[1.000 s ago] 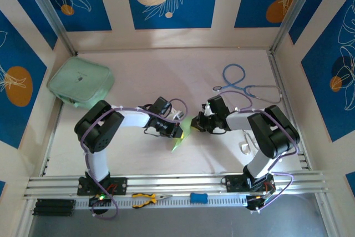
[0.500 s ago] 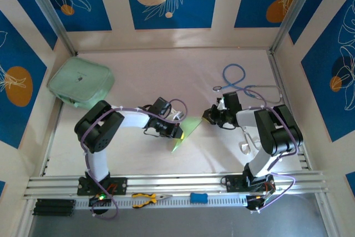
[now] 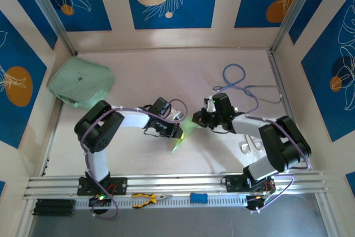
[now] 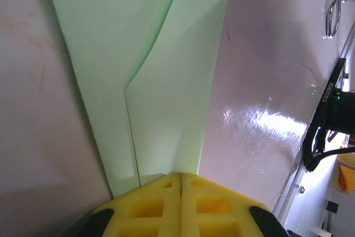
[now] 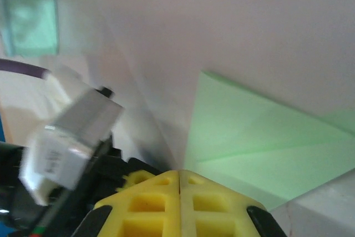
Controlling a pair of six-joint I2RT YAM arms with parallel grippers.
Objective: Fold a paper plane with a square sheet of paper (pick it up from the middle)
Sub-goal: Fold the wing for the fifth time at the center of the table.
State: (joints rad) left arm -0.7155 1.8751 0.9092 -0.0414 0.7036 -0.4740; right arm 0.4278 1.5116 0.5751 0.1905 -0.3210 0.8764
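From above, the folded sheet of paper (image 3: 185, 135) showed as a slim light-green strip between the two arms. The left gripper (image 3: 179, 132) sat at the sheet's left side and the right gripper (image 3: 198, 119) at its far right end. A mint-green pouch (image 3: 81, 84) lay well to the sheet's far left, and a stethoscope (image 3: 244, 85) lay beyond its right end. In the left wrist view the yellow pads (image 4: 150, 206) were pressed together on the sheet's near end, clamping it. From there the paper fanned away in overlapping layers with a long crease. In the right wrist view that gripper's pads (image 5: 148, 203) also met with no gap. The sheet's pale edge ran down to them, but whether any paper was pinched between them could not be told.
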